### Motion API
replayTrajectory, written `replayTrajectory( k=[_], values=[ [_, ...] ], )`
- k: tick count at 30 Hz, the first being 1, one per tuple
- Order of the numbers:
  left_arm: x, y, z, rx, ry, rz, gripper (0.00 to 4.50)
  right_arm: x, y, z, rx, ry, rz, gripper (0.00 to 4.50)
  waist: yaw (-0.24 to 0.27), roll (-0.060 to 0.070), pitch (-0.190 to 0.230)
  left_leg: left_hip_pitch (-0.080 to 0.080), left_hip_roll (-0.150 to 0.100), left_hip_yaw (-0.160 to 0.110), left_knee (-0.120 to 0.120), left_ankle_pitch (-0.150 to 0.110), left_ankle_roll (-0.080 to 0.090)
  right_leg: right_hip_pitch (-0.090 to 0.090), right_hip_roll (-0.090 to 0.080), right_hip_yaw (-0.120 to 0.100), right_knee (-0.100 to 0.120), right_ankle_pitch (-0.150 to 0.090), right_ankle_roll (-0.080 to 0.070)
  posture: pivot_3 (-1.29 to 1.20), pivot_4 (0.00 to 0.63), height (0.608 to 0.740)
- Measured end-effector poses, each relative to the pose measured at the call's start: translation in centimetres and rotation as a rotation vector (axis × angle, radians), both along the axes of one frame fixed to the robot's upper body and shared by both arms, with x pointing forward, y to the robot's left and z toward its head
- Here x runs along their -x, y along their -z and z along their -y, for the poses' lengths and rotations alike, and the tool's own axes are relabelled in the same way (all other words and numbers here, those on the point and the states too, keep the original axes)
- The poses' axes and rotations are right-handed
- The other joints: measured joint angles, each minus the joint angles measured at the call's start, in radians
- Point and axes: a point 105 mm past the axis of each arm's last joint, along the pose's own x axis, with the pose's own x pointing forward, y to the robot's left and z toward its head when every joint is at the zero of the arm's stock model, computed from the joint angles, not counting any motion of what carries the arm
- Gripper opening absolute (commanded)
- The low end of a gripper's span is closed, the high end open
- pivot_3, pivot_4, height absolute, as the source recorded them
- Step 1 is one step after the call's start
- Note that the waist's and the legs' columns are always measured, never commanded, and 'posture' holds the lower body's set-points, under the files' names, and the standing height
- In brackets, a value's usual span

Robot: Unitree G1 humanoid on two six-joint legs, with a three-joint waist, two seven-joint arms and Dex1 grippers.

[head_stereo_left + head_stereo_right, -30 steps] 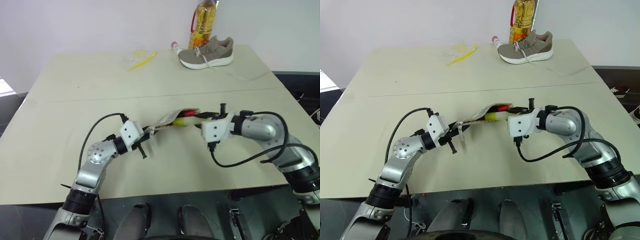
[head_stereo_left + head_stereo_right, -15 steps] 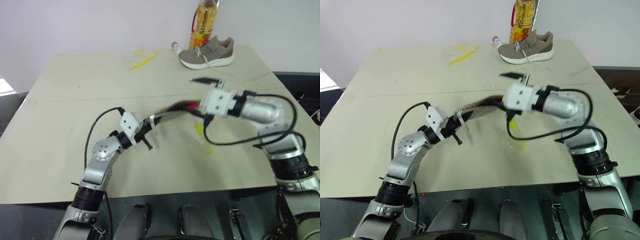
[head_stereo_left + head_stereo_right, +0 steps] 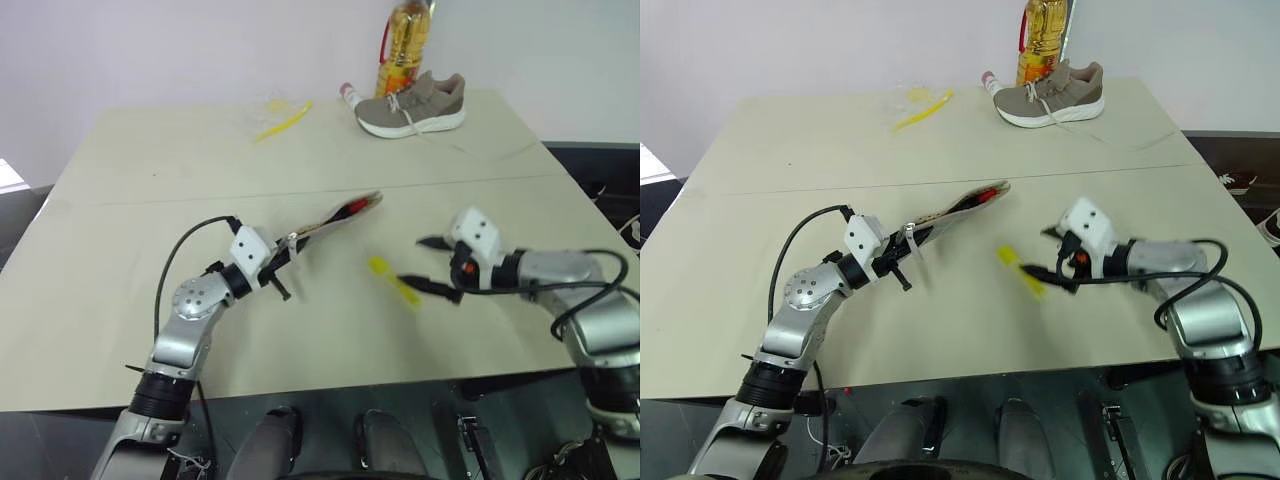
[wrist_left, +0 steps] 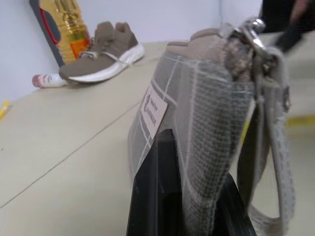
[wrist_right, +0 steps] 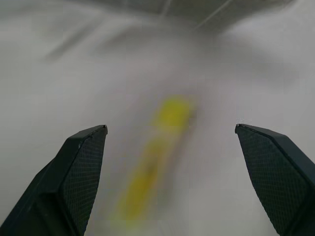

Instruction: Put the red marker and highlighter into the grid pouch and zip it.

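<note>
**Highlighter on table, pouch held up**

I've got the left gripper clamped shut on the near end of the grid pouch, which is held off the table, slanting away. Red marker shows at its far, open end. Right gripper has jaws spread wide, nothing between them, pointed at the highlighter lying loose on the table just beside its fingertips. Shoe and oil bottle at the far edge.
</note>
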Motion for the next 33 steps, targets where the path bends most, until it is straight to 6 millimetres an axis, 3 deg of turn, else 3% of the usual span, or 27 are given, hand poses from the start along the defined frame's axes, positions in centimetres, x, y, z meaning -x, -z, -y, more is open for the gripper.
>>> replayTrajectory(
  k=[6,7,10,14,20,27,33],
  values=[
    [0.1,0.1,-0.2,-0.013,0.004,0.010,0.00,0.8,3.2,0.3,0.036,0.113,-0.149,4.33,0.006,-0.001,0.000,-0.001,-0.001,0.000,0.001,0.000,0.000,0.001,-0.001,0.000,-0.001,-0.001,-0.001,0.00,0.150,0.740],
    [0.1,0.1,-0.2,-0.012,0.004,0.010,0.00,0.8,3.5,0.3,0.036,0.128,-0.155,4.10,0.006,-0.001,0.000,-0.001,-0.001,0.000,0.001,0.000,0.000,0.000,-0.001,0.000,-0.001,0.000,0.000,0.00,0.150,0.740],
    [0.1,0.2,-0.2,-0.010,0.001,0.008,0.00,0.5,3.6,0.5,0.046,0.159,-0.144,3.01,0.005,-0.001,-0.001,-0.001,-0.001,0.000,0.001,0.000,0.000,0.000,-0.001,-0.001,-0.001,0.000,0.000,0.00,0.150,0.740],
    [0.2,0.4,-0.2,-0.005,-0.006,0.001,0.00,0.2,3.7,0.8,0.076,0.170,-0.122,0.88,0.005,-0.001,-0.001,-0.001,-0.001,0.000,0.001,0.000,0.000,0.000,-0.001,-0.001,-0.001,0.000,0.000,0.00,0.150,0.740],
    [0.3,0.7,-0.5,-0.002,-0.018,-0.005,0.00,-0.6,2.9,1.5,0.226,0.079,0.055,0.85,0.004,-0.001,-0.001,-0.001,-0.001,0.000,0.001,0.000,0.000,0.001,-0.001,-0.001,-0.001,0.000,0.001,0.00,0.150,0.740],
    [0.4,0.8,-0.7,-0.004,-0.022,-0.001,0.00,-3.0,-4.5,2.9,0.303,-0.008,0.399,0.85,0.004,-0.002,-0.001,-0.001,0.000,0.000,0.001,0.000,0.000,0.000,-0.001,-0.002,-0.001,0.000,0.001,0.00,0.150,0.740],
    [0.6,0.7,-0.6,-0.002,-0.011,0.000,0.00,-3.5,-5.1,2.6,0.275,-0.010,0.417,0.85,0.004,-0.002,-0.001,-0.001,-0.001,0.000,0.001,0.000,0.000,0.000,-0.001,-0.001,-0.001,0.000,0.001,0.00,0.150,0.740]
  ],
)
